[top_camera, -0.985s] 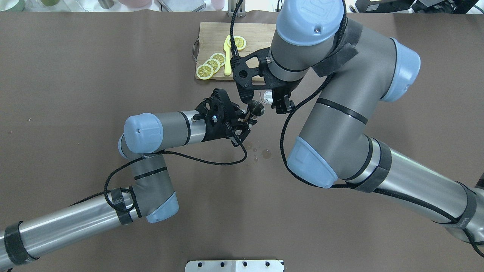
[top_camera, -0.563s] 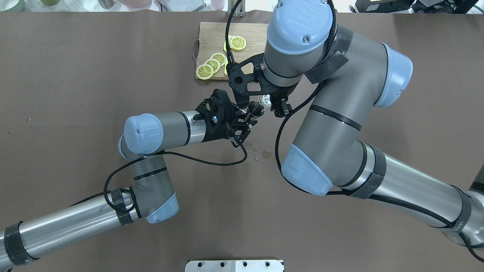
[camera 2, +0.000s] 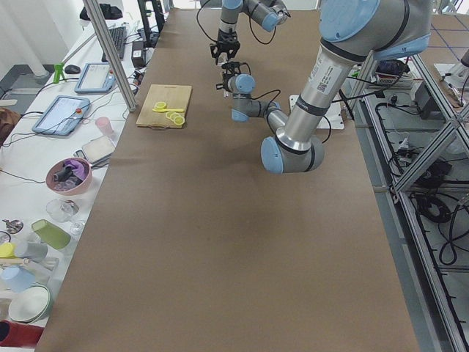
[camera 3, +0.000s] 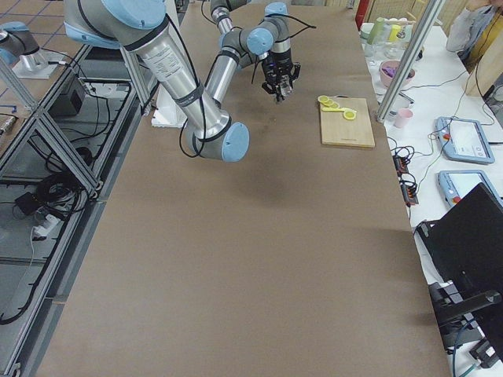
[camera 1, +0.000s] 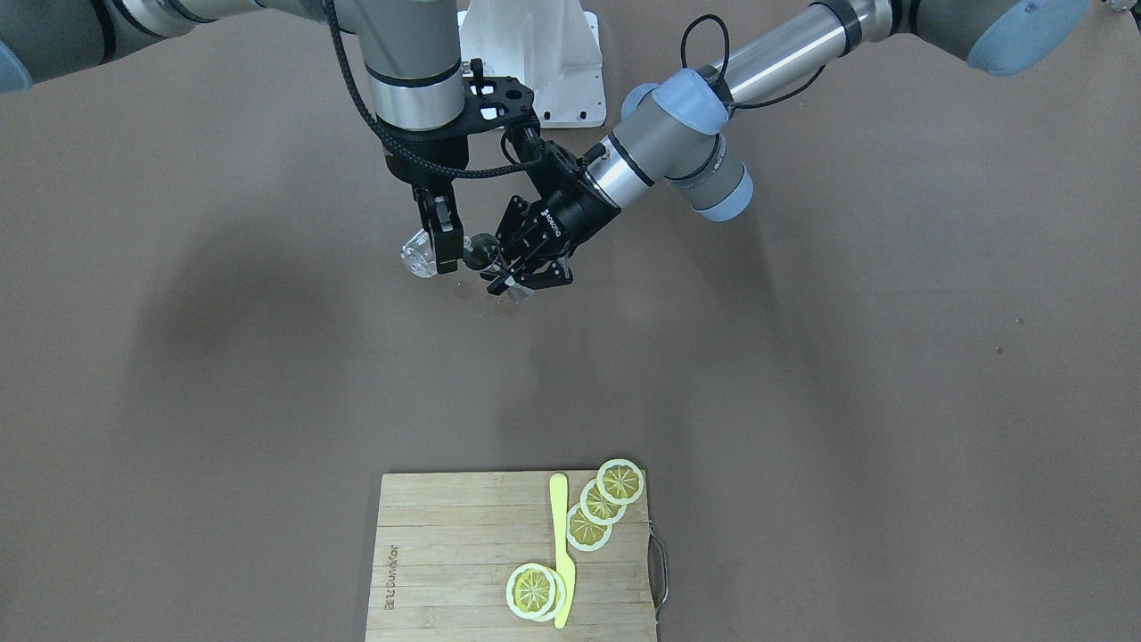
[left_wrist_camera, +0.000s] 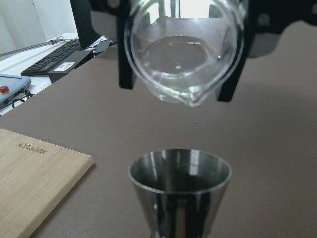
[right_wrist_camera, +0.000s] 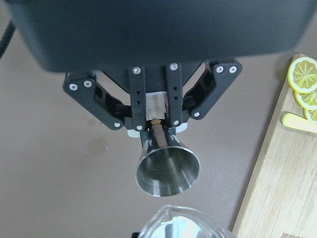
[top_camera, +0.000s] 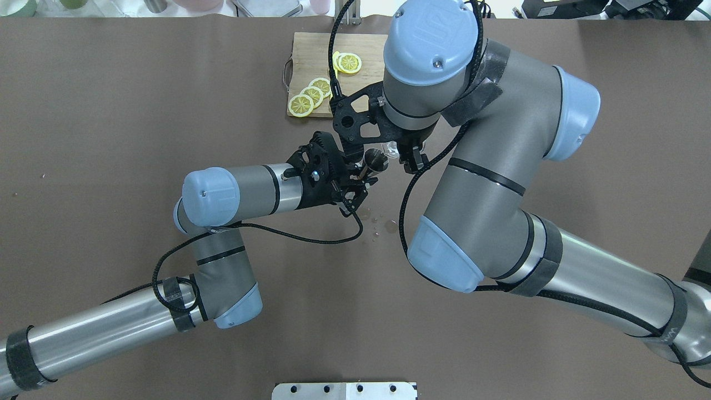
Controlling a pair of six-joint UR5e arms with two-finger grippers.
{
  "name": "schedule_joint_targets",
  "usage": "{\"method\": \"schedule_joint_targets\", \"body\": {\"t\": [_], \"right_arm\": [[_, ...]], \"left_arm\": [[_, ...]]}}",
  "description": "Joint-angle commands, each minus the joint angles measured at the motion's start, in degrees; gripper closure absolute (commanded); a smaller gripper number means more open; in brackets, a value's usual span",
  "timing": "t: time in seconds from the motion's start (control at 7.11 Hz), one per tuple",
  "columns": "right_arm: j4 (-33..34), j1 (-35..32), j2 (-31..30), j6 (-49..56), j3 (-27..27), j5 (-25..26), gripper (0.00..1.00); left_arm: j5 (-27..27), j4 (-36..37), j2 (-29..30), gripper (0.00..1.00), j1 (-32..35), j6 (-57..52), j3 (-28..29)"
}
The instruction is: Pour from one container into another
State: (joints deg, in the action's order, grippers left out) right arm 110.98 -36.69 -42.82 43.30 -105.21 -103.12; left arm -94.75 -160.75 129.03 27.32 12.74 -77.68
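The left claw is shut tight on the thin stem of a shiny metal cup. The cup leans away from this claw, with its open mouth on top. It sits just past the tips of this claw, and the claw reaches out to it from the side.

The right claw comes down from above. It is closed on a small glass, with one black finger on each side. The glass is tipped far over, so its little spout points down. The spout hangs right over the mouth of the cup. The two are very near but do not touch. From the left claw, the glass is up and just in front of its tips. It is hard to tell if there is water in the glass, or how full the cup is.

A few wet spots lie on the brown table. They are near the left claw, on the side closer to the robot.

Past both claws, on the far side of the table, lies a wooden board. It is well apart from the claws. On it are some lemon slices and a yellow knife. One slice lies partly under the knife.
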Motion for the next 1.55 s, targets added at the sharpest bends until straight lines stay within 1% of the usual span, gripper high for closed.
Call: {"method": "schedule_joint_targets", "body": {"t": [0.0, 0.56, 1.41], "right_arm": [[0.8, 0.4, 0.6, 0.0, 0.0, 0.8, 1.00], [2.4, 1.0, 1.5, 0.0, 0.0, 1.8, 1.00], [2.7, 1.8, 1.6, 0.1, 0.0, 3.0, 1.00]], "left_arm": [[0.0, 0.0, 0.0, 1.00, 0.0, 0.0, 0.0], [0.0, 0.0, 0.0, 1.00, 0.0, 0.0, -0.1], [0.1, 0.0, 0.0, 1.00, 0.0, 0.0, -0.1]]}}
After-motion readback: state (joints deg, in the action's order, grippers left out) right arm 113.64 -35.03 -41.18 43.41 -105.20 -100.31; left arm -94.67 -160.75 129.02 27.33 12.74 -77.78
